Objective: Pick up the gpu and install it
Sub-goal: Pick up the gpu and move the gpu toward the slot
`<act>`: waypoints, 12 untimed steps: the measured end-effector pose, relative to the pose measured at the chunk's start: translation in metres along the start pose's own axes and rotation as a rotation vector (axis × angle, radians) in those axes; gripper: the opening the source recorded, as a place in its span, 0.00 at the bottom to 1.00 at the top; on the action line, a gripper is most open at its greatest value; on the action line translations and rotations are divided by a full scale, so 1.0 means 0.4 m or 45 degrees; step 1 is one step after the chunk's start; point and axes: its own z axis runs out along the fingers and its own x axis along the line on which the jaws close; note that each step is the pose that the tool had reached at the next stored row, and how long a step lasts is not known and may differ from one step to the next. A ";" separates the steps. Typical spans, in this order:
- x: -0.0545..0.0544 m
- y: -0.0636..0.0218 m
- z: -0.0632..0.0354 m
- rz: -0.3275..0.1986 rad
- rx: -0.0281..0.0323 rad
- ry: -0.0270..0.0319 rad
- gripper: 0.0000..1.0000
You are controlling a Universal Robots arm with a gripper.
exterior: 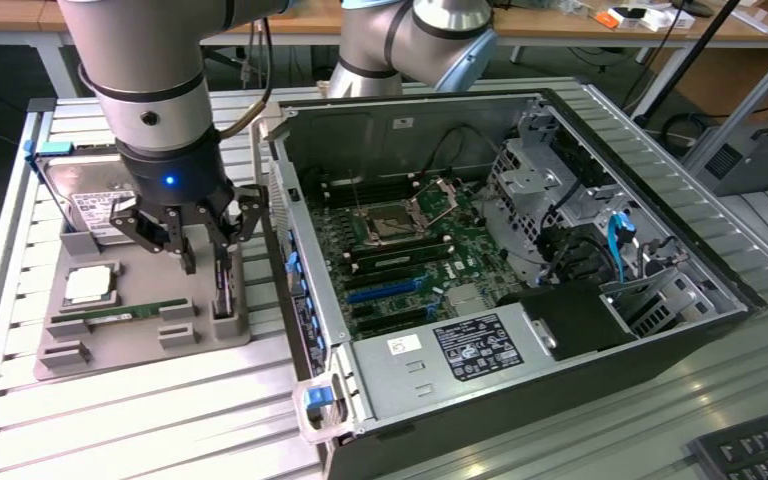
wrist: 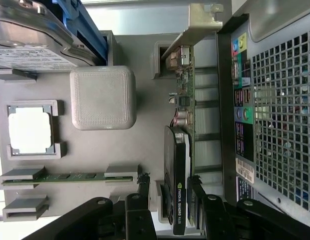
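Note:
The gpu (exterior: 225, 290) stands on its long edge in a slot of the grey holder tray (exterior: 131, 345), close to the computer case's outer wall. In the wrist view the gpu (wrist: 177, 155) shows a black shroud, a green board edge and its silver end bracket (wrist: 195, 25). My gripper (exterior: 211, 255) hangs just over the card, open, with one finger on each side of it. In the wrist view the gripper (wrist: 169, 184) straddles the card near the end away from the bracket. Nothing is gripped.
The tray also carries a hard drive (exterior: 84, 195), a processor chip (exterior: 91, 285) and a green memory stick (exterior: 124, 312). The open computer case (exterior: 704, 290) lies to the exterior view's right, motherboard (exterior: 398, 270) exposed. A keyboard (exterior: 758, 450) sits at the near right corner.

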 end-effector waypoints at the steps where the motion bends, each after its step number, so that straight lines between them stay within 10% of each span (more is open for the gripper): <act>1: 0.000 0.000 0.001 0.000 0.0002 -0.0001 0.42; 12: -0.001 0.000 -0.017 0.000 0.0028 -0.0009 0.42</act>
